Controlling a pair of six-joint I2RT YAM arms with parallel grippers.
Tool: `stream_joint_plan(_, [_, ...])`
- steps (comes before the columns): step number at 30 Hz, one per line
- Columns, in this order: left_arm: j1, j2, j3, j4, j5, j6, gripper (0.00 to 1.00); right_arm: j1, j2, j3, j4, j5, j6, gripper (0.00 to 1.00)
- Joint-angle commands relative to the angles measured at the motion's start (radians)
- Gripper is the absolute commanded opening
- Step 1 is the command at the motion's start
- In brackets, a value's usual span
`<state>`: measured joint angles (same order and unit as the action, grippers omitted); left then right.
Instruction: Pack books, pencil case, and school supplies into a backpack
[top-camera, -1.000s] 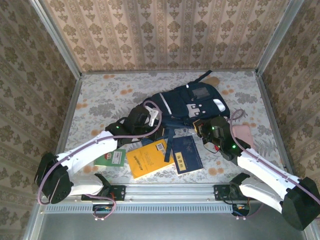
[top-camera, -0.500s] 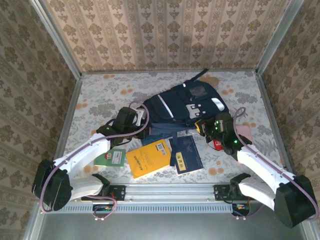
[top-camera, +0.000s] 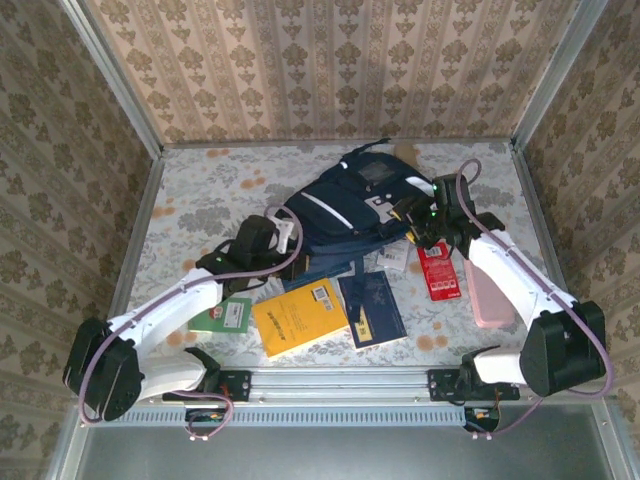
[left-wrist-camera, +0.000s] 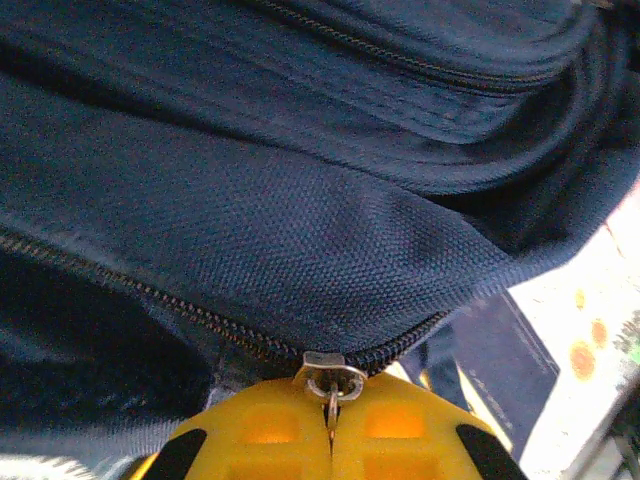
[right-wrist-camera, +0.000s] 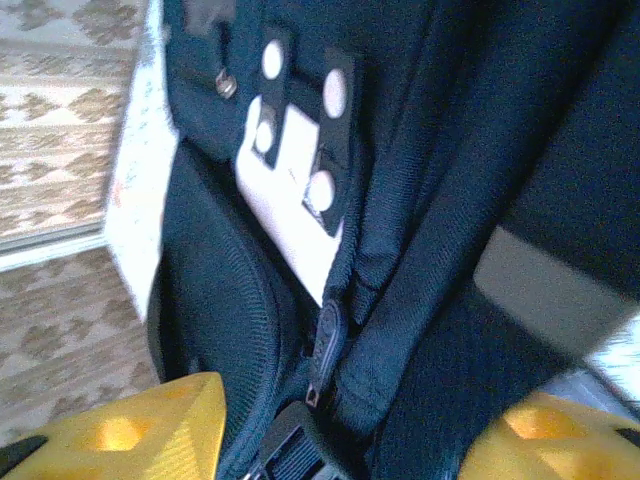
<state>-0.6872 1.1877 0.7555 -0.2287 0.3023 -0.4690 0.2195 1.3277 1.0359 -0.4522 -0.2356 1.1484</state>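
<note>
- The left jaws are clamping the zipper pull (left-wrist-camera: 333, 378) at the 8 o'clock edge of the backpack (top-camera: 340, 205).
- The right jaws are standing apart, straddling fabric at its 3 o'clock side, possibly touching it.
- The books (top-camera: 300, 315) are lying on the worktop (top-camera: 200, 190) at 6 o'clock, nearer the left arm.

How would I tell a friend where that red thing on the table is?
Find the big navy backpack on the table. Just off its near right corner lies a flat red pack. It is the only bright red thing, lying between a navy book and a pale pink oblong.
</note>
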Motion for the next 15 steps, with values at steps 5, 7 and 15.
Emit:
stream_joint_plan(5, [-0.059, 0.072, 0.080, 0.142, 0.029, -0.088, 0.00, 0.045, -0.094, 0.070, -0.329, 0.139, -0.047, 0.66])
stream_joint_plan(7, [-0.084, 0.105, 0.115, 0.138, 0.022, -0.087, 0.00, 0.105, -0.147, 0.044, -0.316, 0.131, 0.003, 0.65])
stream_joint_plan(15, [-0.163, 0.191, 0.206, 0.134, -0.003, -0.086, 0.00, 0.340, -0.225, -0.125, -0.016, 0.060, 0.330, 0.59])
